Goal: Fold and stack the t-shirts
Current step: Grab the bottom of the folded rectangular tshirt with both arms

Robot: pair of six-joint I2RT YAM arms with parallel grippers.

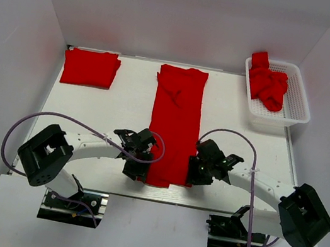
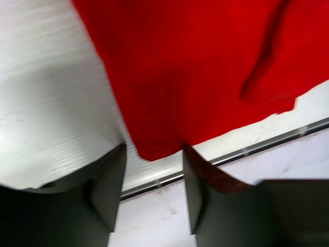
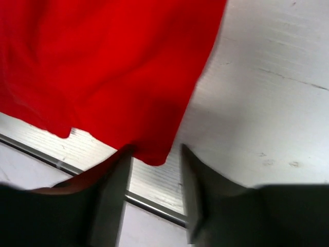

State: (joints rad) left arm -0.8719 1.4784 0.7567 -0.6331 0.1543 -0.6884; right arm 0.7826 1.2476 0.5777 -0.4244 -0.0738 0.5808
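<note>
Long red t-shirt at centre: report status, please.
Left gripper, right gripper: open, fingers astride near corners of t-shirt. It lies flat, folded into a long strip. Nothing in the way.

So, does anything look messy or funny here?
Mostly tidy. The long t-shirt in the middle has a bunched wrinkle near its far end, and in the basket crumpled t-shirts lie heaped, one poking over the far rim.

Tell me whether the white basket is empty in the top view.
No, the white basket holds a crumpled heap of red t-shirts.
</note>
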